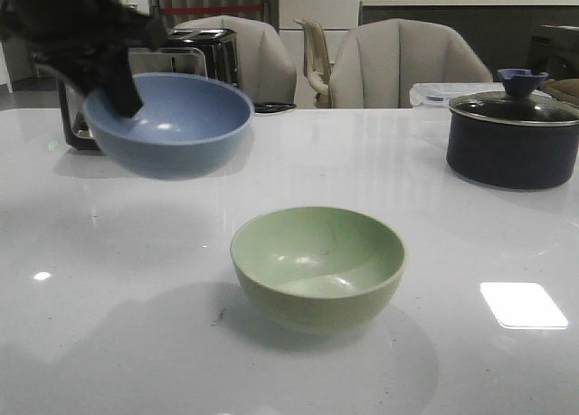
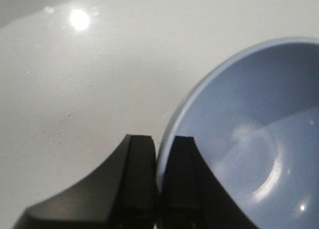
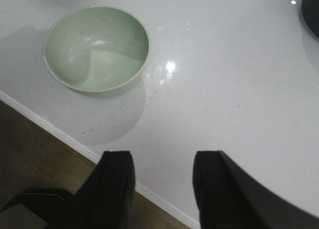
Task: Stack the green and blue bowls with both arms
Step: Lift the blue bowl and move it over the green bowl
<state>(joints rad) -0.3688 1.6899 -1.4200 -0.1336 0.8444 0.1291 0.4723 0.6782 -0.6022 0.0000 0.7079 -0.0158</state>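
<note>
My left gripper [image 1: 122, 94] is shut on the rim of the dusty blue bowl [image 1: 172, 121] and holds it above the table at the far left. In the left wrist view the fingers [image 2: 142, 164] pinch the blue bowl's [image 2: 249, 139] rim. The pale green bowl [image 1: 317, 266] sits upright on the white table near the front middle. My right gripper [image 3: 162, 161] is open and empty above the table's front edge; the green bowl [image 3: 97, 49] lies apart from it. The right arm is out of the front view.
A dark lidded pot [image 1: 513, 135] stands at the back right of the white table [image 1: 434, 343]. A black-and-steel toaster [image 1: 194, 49] stands behind the blue bowl. Chairs [image 1: 398, 67] line the far edge. The table's front edge [image 3: 60, 134] and brown floor show in the right wrist view.
</note>
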